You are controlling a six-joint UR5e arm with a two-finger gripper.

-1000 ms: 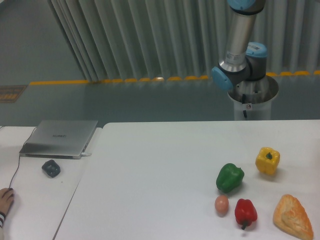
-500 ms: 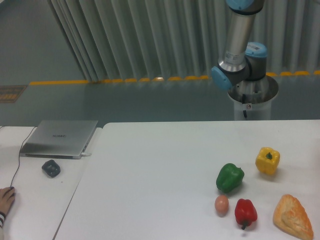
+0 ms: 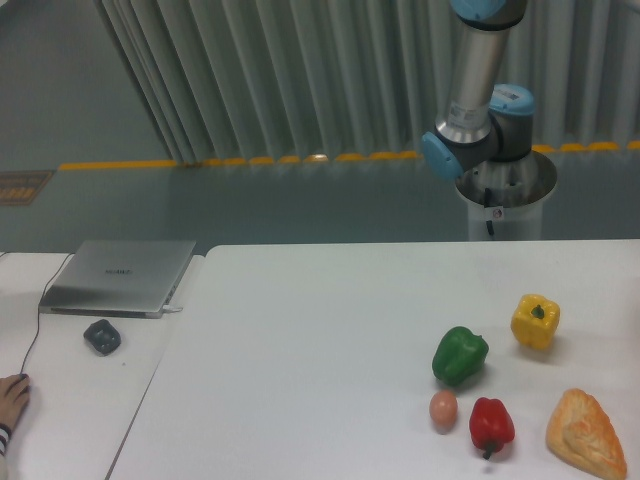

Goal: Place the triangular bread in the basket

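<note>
The triangular bread is a golden-orange crusty wedge lying on the white table at the front right corner. No basket shows in this view. Only the lower part of the robot arm shows, rising from its pedestal behind the table and leaving the frame at the top. The gripper is out of view.
A yellow bell pepper, a green bell pepper, a red bell pepper and an egg sit left of and behind the bread. A closed laptop, a dark mouse and a person's hand are on the left table.
</note>
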